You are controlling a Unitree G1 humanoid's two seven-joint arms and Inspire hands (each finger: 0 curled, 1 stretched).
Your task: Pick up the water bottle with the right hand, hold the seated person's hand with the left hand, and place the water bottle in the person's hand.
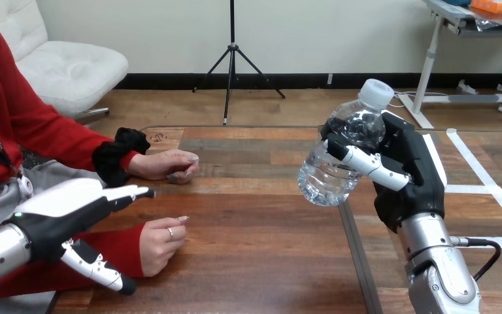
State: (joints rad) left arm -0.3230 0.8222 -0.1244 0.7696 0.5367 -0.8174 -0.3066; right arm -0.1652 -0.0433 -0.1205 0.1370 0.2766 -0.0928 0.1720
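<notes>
Over the desk (261,216), right hand (405,170) is wrapped round the bottle (340,154), cap tilted to 1 o'clock. Way off at 8 o'clock sits the person's near hand (160,242), just beside the flat-fingered left hand (72,209).

The bottle (340,154) sat tilted in the right hand (402,167), whose fingers curled round it, above the right part of the table (261,222). At the left, the person's far hand (167,165) and near hand (160,243) rested on the table, apart. The left hand (72,212) hung just left of the near hand, well apart from the bottle.
</notes>
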